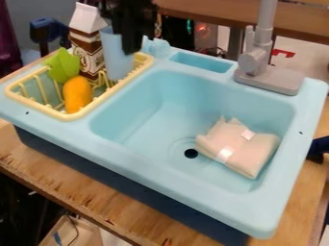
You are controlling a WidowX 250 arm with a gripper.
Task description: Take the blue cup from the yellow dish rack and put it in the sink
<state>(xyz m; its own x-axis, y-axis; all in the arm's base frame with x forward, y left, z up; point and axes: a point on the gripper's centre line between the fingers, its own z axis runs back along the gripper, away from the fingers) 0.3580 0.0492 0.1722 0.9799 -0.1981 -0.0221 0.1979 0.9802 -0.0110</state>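
At the yellow rack's (68, 116) far end, blue cup (114, 60) upright, black tool (130, 45) right by it; can't tell how far open or whether it grips the cup. Brown-and-white carton (87, 48) beside cup; orange item (78, 94) nearer camera. Pale bundle (234, 148) in blue sink (145, 150), on wooden counter (83, 181).

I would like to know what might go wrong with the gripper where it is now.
The gripper is right by the blue cup, so a small sideways shift might tip the cup. The tall carton stands close beside the cup in the yellow rack and could get knocked too.
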